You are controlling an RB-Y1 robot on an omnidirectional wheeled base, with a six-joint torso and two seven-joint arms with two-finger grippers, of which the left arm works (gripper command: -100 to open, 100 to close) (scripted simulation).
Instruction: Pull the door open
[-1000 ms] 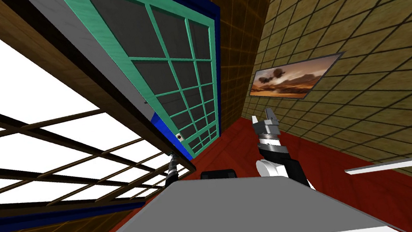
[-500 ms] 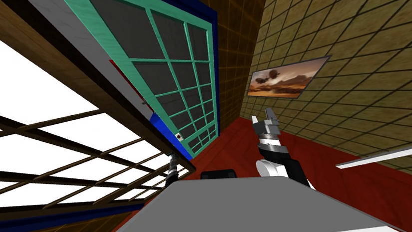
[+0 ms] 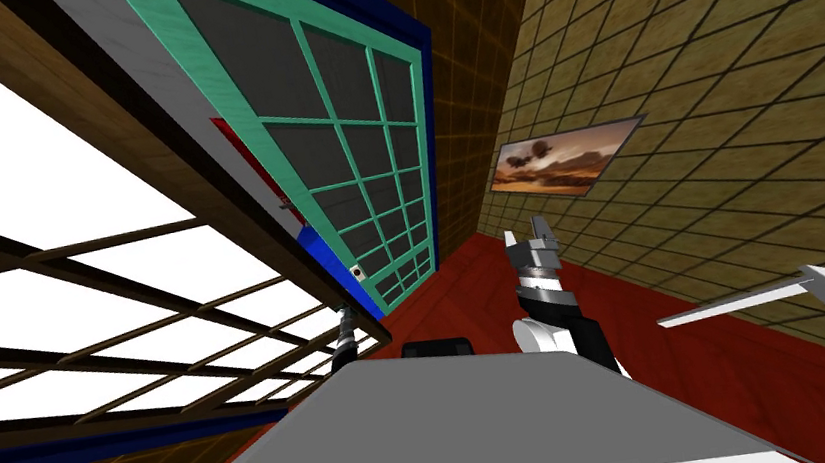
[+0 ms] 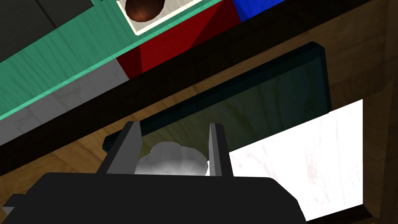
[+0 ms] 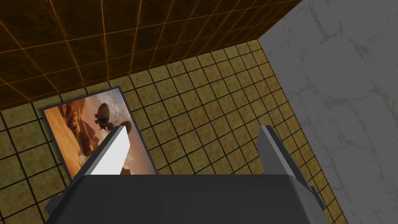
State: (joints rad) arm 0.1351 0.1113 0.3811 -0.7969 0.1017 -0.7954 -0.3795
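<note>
Head view showed the brown wooden door with white panes [image 3: 105, 287] spread across the robot's left side. Its dark edge ran beside a green-framed grid of dark panes [image 3: 339, 153]. Bare red floor [image 3: 469, 286] reached the yellow tiled wall [image 3: 735, 97]. The right gripper [image 3: 525, 233] stood spread wide. The left gripper [image 4: 174, 130] pinched the door's pale grey lumpy knob [image 4: 171, 163].
</note>
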